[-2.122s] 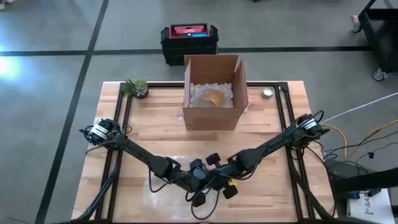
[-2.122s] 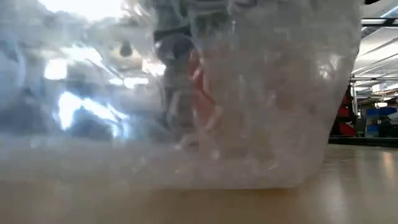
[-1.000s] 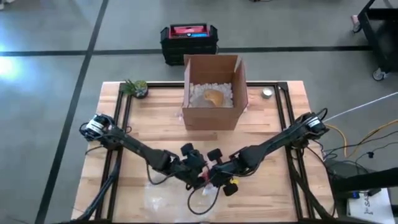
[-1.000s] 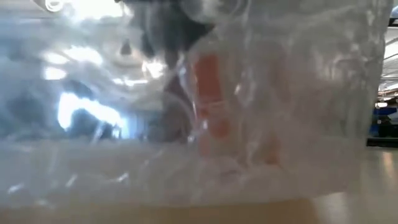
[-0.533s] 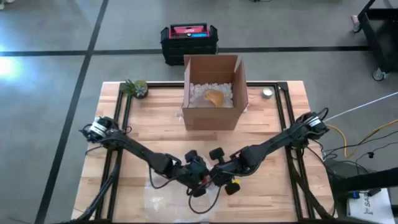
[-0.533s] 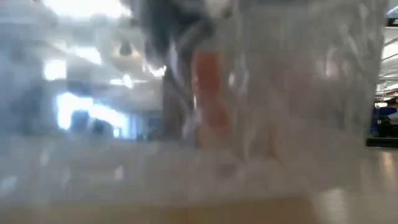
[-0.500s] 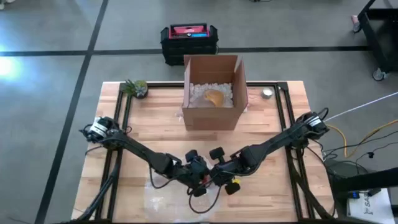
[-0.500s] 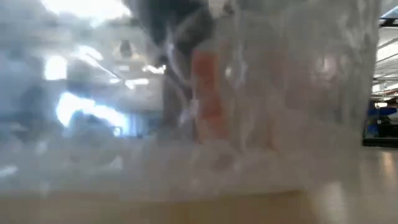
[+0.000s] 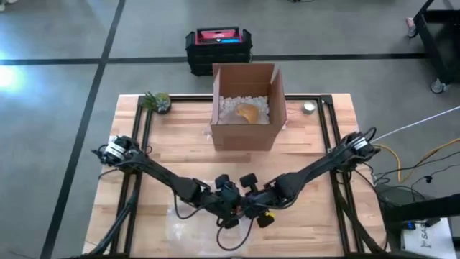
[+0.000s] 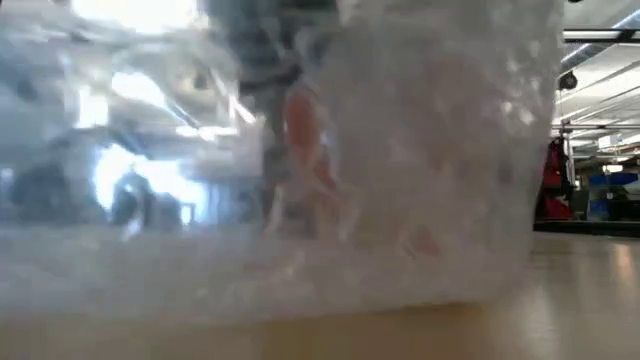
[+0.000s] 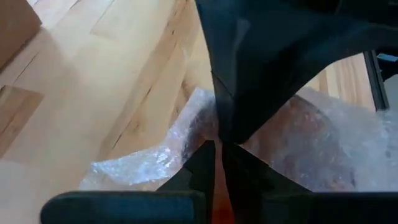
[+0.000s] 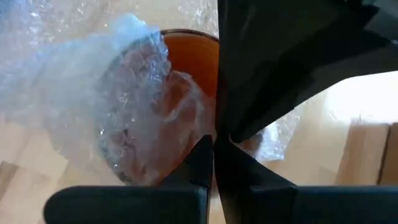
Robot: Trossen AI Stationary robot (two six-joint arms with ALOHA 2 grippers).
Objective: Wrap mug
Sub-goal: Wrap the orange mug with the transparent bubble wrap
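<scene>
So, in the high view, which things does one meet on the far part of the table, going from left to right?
Small potted plant → open cardboard box, with white packing filler and a tan object inside → small round silvery object.

Clear, crinkled plastic bubble wrap [image 12: 99, 93] over a glossy orange mug [image 12: 189, 56]; pale, matt wooden desk [image 9: 180, 137]; brown cardboard box [image 9: 246, 129].
</scene>
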